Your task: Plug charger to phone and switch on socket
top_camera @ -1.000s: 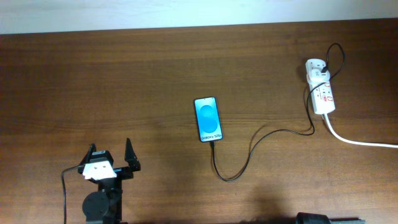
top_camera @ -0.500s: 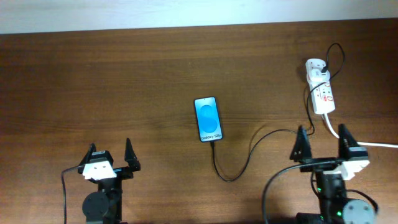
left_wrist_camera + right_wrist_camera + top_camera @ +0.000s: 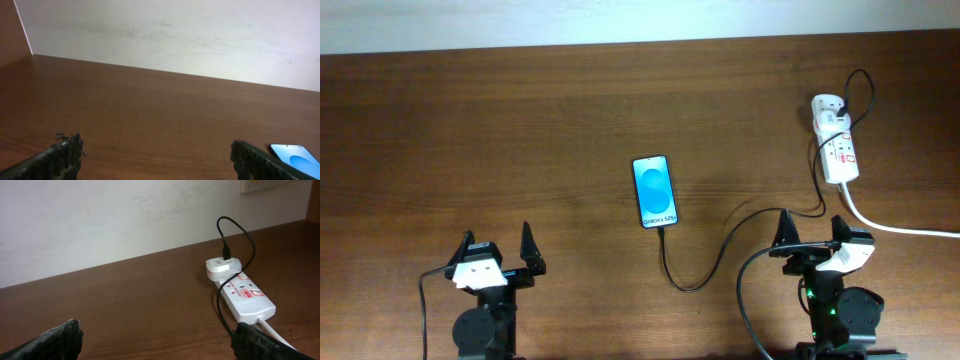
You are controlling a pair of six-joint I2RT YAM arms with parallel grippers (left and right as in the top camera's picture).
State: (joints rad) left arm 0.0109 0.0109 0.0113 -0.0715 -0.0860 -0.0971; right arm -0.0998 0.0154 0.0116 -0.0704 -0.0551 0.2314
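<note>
1. Brown wooden table fills my overhead view, with a pale wall along its 12 o'clock edge
2. A slim, black-rimmed rectangular phone with a bright blue screen lies flat near the centre, its long axis running 12 to 6; on the left wrist feed only one corner of it shows, at 4 o'clock
3. A long, thin black charger cable meets the phone's 6 o'clock edge, loops toward 6, then swings out toward 2 o'clock
4. At 2 o'clock from the phone I see a small, elongated white power strip with red markings; a white plug block sits at its 12 o'clock end with the cable arching into it, and a thick white cord leaves toward 4 o'clock
5. I cannot read the switch positions
6. My left gripper sits at 7 o'clock, fingers spread wide with nothing between them, well apart from the phone
7. My right gripper sits at 5 o'clock, fingers likewise apart and empty, one finger just beside the cable, the power strip at its 1 o'clock
</note>
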